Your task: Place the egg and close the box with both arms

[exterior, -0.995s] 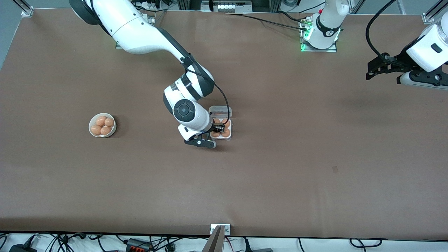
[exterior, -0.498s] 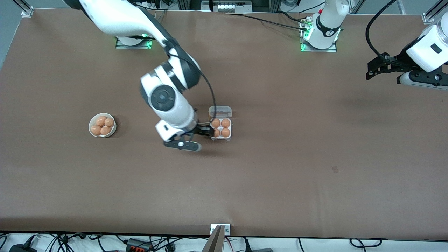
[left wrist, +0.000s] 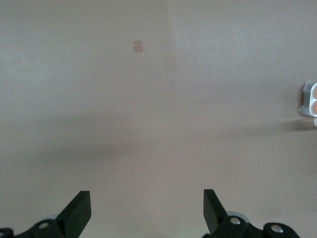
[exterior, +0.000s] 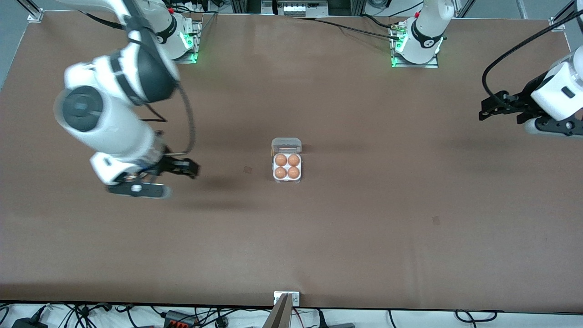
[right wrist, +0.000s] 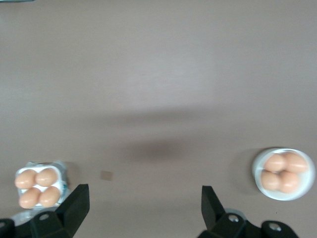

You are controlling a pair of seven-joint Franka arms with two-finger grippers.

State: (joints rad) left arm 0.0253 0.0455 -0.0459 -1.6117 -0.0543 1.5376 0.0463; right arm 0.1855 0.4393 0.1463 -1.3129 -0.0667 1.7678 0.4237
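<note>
The box (exterior: 287,175) stands mid-table, its clear lid (exterior: 286,145) hinged open toward the robots' bases. An orange-brown egg (exterior: 281,172) fills each cell of the white tray; the placed egg looks the same as the rest. My right gripper (exterior: 191,169) hangs open and empty over bare table, between the box and the right arm's end. Its wrist view shows the box (right wrist: 38,187) off to one side of the right gripper (right wrist: 143,198). My left gripper (exterior: 486,108) waits open and empty over the left arm's end; the box (left wrist: 311,99) just shows at the edge of its view, away from the left gripper (left wrist: 146,198).
A round white bowl (right wrist: 283,173) with several eggs shows in the right wrist view; in the front view the right arm covers it. Small dark patches mark the tabletop (exterior: 247,170) (exterior: 436,220). A metal bracket (exterior: 286,298) sits at the table's near edge.
The right gripper opened over the box, left its egg in a cell, then rose and swung away toward the right arm's end. The left arm sank slightly.
</note>
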